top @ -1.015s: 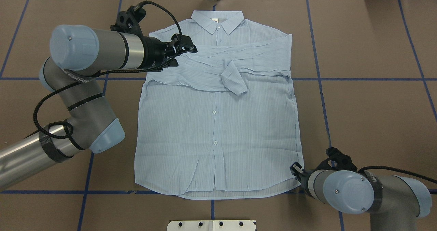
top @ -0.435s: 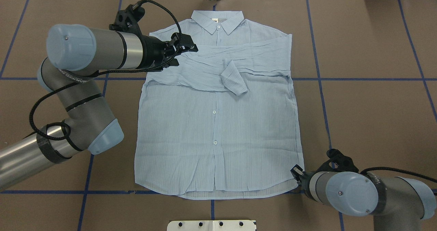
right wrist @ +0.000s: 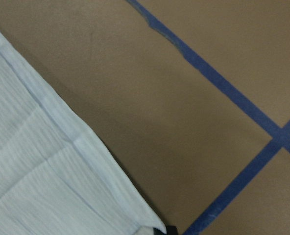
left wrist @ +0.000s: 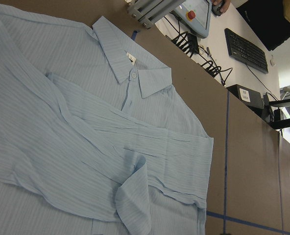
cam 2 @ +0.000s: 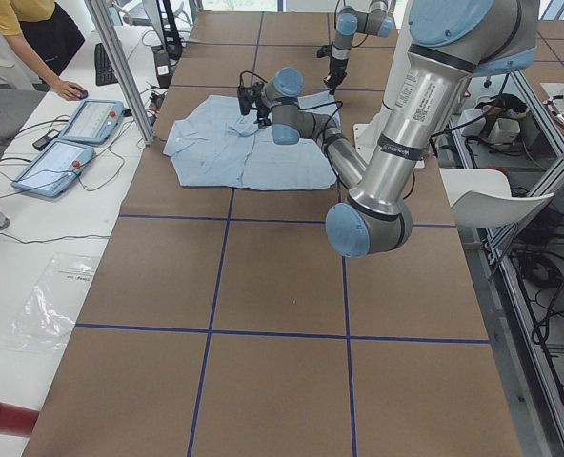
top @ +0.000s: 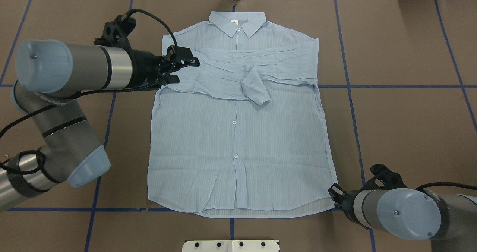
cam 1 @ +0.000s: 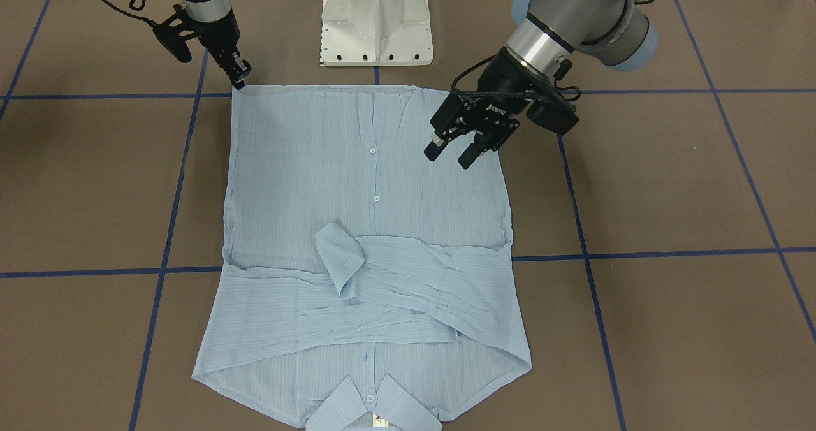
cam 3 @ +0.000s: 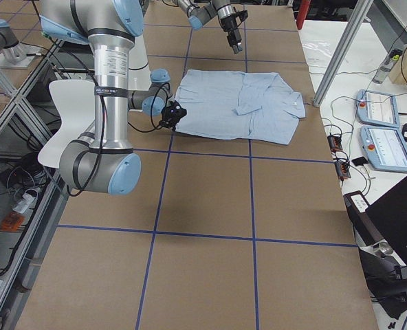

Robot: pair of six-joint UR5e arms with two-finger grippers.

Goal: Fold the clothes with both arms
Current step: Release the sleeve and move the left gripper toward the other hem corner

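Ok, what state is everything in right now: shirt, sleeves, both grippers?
shirt: flat on the table, front up, buttoned, body not yet folded.
sleeves: both folded across the chest, overlapping.
left gripper: open, empty, over the shirt.
right gripper: looks shut on the shirt's hem corner.

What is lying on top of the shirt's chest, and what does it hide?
Both sleeves lie folded across the chest of the shirt, one cuff flipped over near the middle. They cover the placket there, so any buttons beneath cannot be seen.
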